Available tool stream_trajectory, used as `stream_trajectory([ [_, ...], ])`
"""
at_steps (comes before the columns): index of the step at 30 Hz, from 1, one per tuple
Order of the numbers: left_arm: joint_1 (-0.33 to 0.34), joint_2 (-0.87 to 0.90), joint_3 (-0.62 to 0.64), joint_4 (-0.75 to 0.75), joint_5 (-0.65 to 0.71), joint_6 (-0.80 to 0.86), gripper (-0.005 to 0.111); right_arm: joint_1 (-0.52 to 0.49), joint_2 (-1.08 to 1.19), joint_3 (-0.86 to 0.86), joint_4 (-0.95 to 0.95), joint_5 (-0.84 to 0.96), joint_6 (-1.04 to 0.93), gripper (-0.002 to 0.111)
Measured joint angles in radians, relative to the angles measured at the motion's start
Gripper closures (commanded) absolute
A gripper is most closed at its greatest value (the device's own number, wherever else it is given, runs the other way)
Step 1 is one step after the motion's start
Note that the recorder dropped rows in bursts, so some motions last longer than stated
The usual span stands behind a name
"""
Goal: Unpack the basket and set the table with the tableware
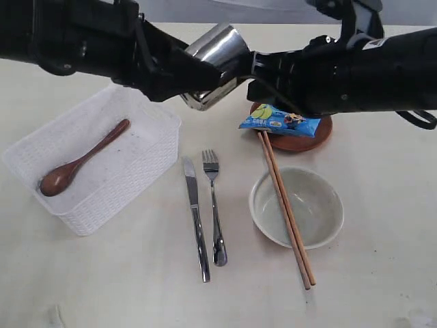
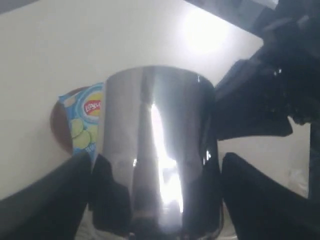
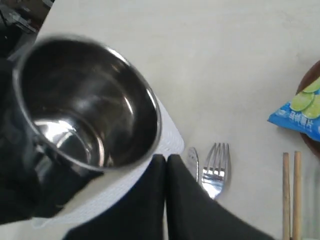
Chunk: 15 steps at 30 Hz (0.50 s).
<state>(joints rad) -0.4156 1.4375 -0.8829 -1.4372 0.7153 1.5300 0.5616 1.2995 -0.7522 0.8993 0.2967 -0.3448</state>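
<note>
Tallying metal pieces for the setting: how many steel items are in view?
3: the cup in the air; the knife and fork side by side between basket and bowl. The arms may hide more.

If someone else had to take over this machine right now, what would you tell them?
Left gripper: clamped on the steel cup, held tilted in the air. Right gripper: shut beside the cup's rim; whether it grips it, unclear.
Laid out: knife, fork, bowl with chopsticks across it, plate with chip bag on it.
To do: set the cup down; wooden spoon lies in the basket.
</note>
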Motion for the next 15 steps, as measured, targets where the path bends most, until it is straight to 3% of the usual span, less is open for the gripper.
stream_trajectory([
  [9, 0.0, 0.035, 0.064, -0.034, -0.017, 0.096, 0.107, 0.0, -0.001, -0.078, 0.112, 0.066, -0.134, 0.108],
  [13, 0.0, 0.044, 0.067, -0.046, -0.119, 0.108, 0.107, 0.0, -0.001, -0.078, 0.068, 0.083, -0.141, 0.108],
  [15, 0.0, 0.046, 0.088, -0.126, -0.158, 0.178, 0.107, 0.0, -0.001, -0.078, 0.052, 0.083, -0.142, 0.108],
])
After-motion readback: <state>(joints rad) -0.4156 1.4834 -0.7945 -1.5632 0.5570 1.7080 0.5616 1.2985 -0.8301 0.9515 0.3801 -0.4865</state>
